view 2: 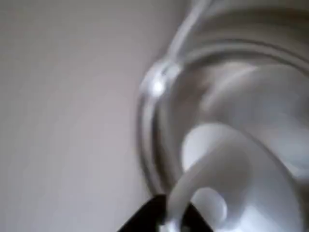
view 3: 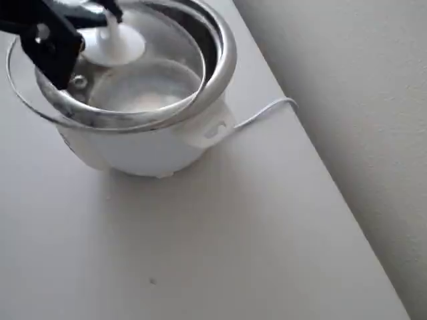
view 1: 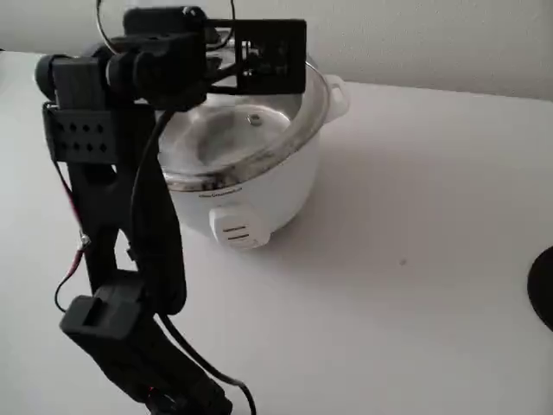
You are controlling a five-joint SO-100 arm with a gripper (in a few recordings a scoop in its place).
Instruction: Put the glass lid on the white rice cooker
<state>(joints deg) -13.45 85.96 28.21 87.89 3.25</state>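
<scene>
At the upper left of the overhead view, the gripper pinches the glass lid by its knob, holding it tilted over the white rice cooker, probably to line up the rims.

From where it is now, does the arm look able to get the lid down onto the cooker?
Probably yes. The gripper grips the knob of the glass lid, which hangs tilted and off-centre over the open white rice cooker. Nothing lies between lid and rim; it needs centring and levelling.
</scene>
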